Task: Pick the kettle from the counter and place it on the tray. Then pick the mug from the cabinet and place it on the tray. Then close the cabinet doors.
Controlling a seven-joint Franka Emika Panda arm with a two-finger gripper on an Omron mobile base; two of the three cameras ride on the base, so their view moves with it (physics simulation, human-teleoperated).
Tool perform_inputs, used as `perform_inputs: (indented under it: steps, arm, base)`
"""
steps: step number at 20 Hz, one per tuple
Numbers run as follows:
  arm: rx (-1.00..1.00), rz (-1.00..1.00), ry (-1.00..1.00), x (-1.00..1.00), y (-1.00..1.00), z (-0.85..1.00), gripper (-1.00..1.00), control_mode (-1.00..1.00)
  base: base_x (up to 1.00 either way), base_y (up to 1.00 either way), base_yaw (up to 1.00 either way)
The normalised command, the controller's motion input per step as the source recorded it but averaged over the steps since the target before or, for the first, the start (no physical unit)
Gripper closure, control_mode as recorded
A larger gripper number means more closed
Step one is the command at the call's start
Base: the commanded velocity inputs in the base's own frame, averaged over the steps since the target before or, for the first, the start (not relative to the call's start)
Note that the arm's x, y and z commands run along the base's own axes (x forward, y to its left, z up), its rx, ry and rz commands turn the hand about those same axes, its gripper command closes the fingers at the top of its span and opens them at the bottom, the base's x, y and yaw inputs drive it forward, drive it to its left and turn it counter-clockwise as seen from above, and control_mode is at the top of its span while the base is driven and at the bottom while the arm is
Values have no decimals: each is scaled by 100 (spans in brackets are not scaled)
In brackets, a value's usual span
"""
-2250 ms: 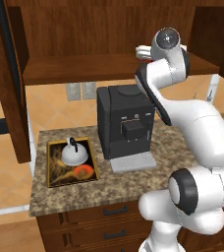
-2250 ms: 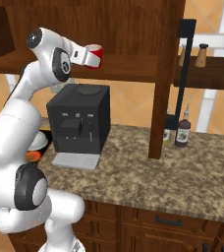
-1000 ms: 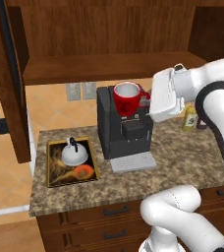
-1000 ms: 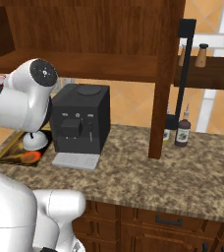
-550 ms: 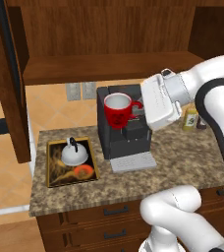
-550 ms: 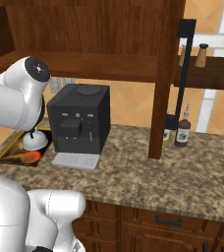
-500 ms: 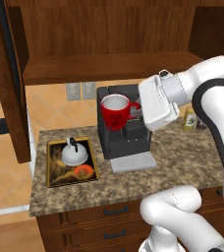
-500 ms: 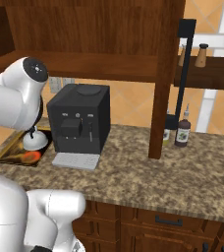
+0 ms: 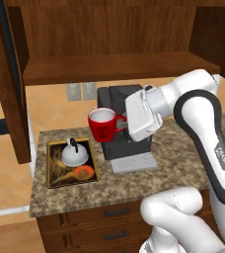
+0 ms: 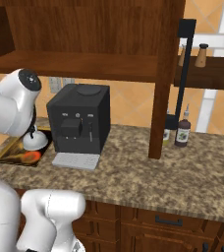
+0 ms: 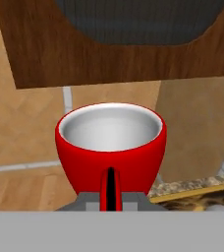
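The hand [image 9: 124,122] pinches the handle of the red mug [image 9: 102,124], holding it upright in the air in front of the black coffee machine [image 10: 79,118]. Lower left, the kettle [image 9: 74,154] sits on the tray [image 9: 52,165] on the counter [image 9: 183,163].

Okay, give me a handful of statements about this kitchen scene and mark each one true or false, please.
1. The kettle sits on the tray. True.
2. The mug stands on the cabinet shelf. False: the gripper holds it by its handle in the air, in front of the coffee machine.
3. The mug is upright. True.
4. The mug is blue. False: it is red.
5. Two bottles stand on the counter right of the coffee machine. True.
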Motion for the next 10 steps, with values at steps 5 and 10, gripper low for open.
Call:
perform_inputs:
  steps: [5, 10]
  arm:
    - [0, -1, 17, 11, 32, -49, 100, -100]
    - [0, -2, 17, 24, 18, -55, 100, -100]
  base:
    - [0, 0, 0]
    - [0, 0, 0]
